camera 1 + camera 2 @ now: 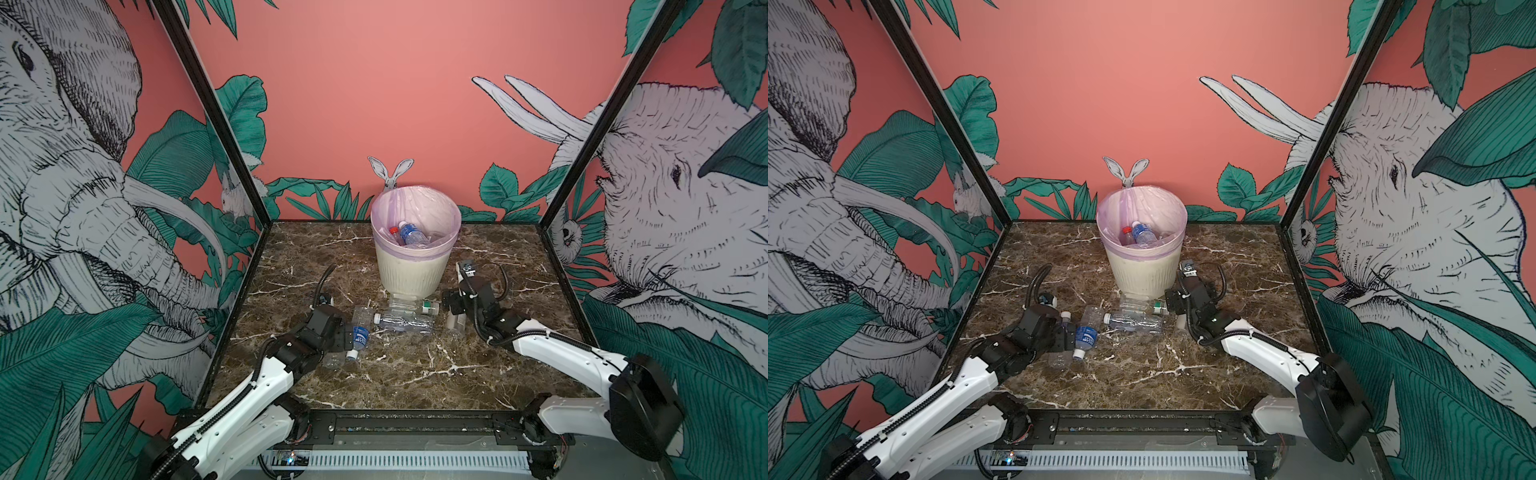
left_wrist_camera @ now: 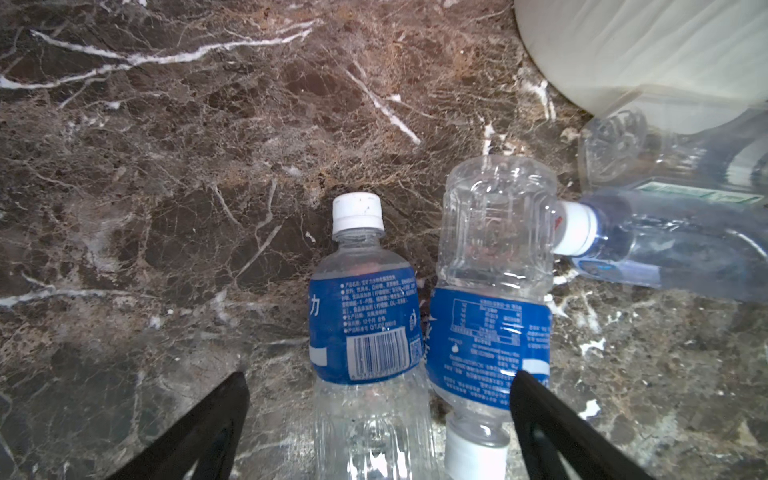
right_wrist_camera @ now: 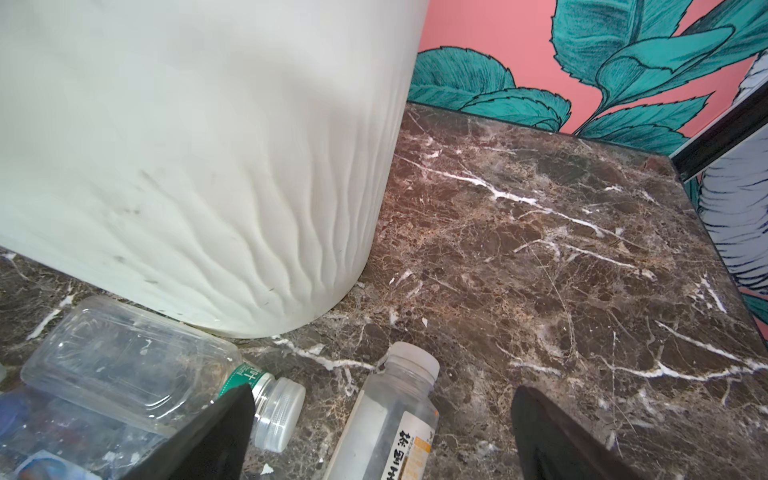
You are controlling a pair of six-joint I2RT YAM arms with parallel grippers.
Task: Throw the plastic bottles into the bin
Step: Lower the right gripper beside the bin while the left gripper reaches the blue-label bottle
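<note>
Left wrist view: left gripper (image 2: 379,376), jaws spread wide, empty, low over table (image 2: 166,166). Between the jaws, first blue-label bottle (image 2: 365,328), lying flat, white cap pointing away from the wrist. Touching alongside, second blue-label bottle (image 2: 490,332), cap toward the wrist, one finger overlapping its label. Likely fault: catching both bottles on closing, or landing a finger on the second and squeezing one out sideways. Thin clear walls judged slippery and easily crushed.

Right wrist view: right gripper (image 3: 382,390), likewise wide open, empty. Between the jaws, white-yellow-label bottle (image 3: 390,424), flat, cap pointing away from the wrist. Under one finger, neck of green-label bottle (image 3: 124,365), square-bodied, just beside or touching the foot of the bin (image 3: 187,166). Likely fault: striking that neck on descent, skewing the grasp or rolling the target off.

Further out, in both top views, long clear bottle (image 1: 405,324), flat across mid-table, white cap against the second blue-label bottle.

Furthest, bin upright near the back edge, lilac liner (image 1: 415,199) over the rim, binned bottles (image 1: 411,235) inside. Likely fault: nudging the bin wall on the lift, right arm working just beside its base; tall rim to clear before release.
</note>
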